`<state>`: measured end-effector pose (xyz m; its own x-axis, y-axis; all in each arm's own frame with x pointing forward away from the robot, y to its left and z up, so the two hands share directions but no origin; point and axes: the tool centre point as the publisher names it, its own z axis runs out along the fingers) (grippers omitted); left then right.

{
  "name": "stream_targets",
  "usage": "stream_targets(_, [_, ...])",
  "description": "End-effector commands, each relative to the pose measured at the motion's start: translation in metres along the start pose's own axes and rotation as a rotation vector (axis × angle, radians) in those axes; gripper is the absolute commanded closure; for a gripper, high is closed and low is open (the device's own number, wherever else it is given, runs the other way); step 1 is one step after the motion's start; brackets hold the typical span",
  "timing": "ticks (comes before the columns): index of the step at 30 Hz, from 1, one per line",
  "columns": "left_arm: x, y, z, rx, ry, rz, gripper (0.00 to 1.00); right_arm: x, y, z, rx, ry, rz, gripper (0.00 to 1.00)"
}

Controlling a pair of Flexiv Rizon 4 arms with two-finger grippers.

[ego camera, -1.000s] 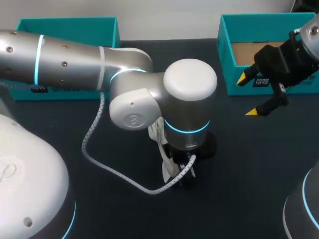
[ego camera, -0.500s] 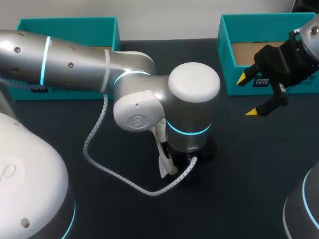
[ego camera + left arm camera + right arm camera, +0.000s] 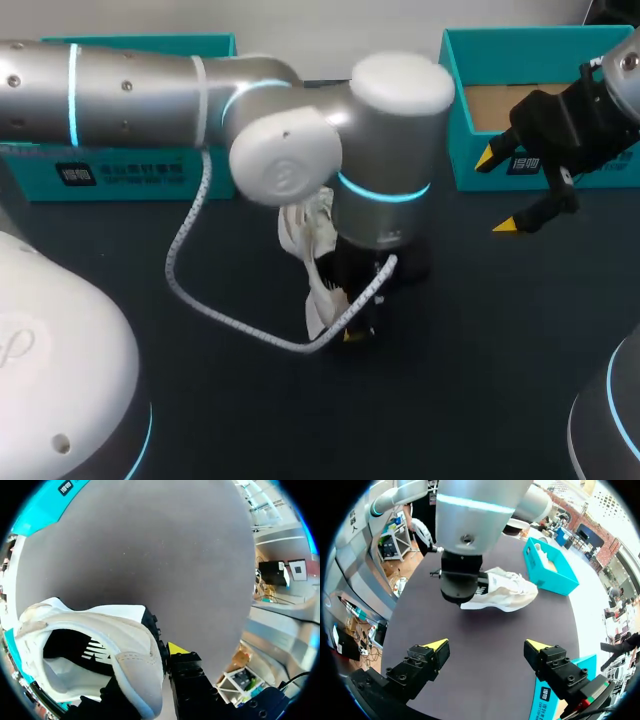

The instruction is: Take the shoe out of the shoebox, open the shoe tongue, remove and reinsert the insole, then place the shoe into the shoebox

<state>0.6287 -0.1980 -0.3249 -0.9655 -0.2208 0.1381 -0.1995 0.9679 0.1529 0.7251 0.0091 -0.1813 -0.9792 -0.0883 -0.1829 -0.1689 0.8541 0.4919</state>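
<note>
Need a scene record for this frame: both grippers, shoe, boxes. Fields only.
left gripper: shut on the shoe's heel collar, one finger inside, one outside
shoe: white, lifted, outside both boxes, above mid-table under the left arm
right gripper: open, empty, apart from the shoe, which lies ahead of it
right shoebox: teal, open, visible floor bare; right gripper beside its front
left shoebox: teal, at the far left, partly hidden by the left arm
table: dark
</note>
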Motion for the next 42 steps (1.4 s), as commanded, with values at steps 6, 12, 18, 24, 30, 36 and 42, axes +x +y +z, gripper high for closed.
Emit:
stream_targets(6, [-0.002, 0.027, -0.117, 0.081, -0.004, 0.015, 1.00, -0.001, 0.000, 0.002, 0.002, 0.002, 0.001, 0.00])
stream_targets(12, [-0.001, 0.034, -0.141, 0.137, -0.036, 0.014, 1.00, -0.001, 0.000, 0.002, 0.002, 0.002, 0.001, 0.00])
stream_targets(18, [0.002, 0.034, -0.143, 0.141, -0.035, 0.013, 1.00, -0.001, 0.000, 0.002, 0.002, 0.002, 0.001, 0.00])
stream_targets(24, [0.002, 0.034, -0.143, 0.141, -0.035, 0.013, 1.00, -0.001, 0.000, 0.002, 0.002, 0.002, 0.001, 0.00])
stream_targets(30, [-0.021, 0.048, -0.147, 0.168, -0.057, -0.009, 1.00, -0.001, 0.000, 0.002, 0.002, 0.002, 0.001, 0.00])
stream_targets(36, [-0.070, 0.079, -0.156, 0.182, -0.042, -0.044, 1.00, -0.001, 0.000, 0.002, 0.002, 0.002, 0.001, 0.00])
stream_targets(42, [-0.117, 0.113, -0.164, 0.205, -0.026, -0.070, 1.00, -0.001, 0.000, 0.002, 0.002, 0.002, 0.001, 0.00])
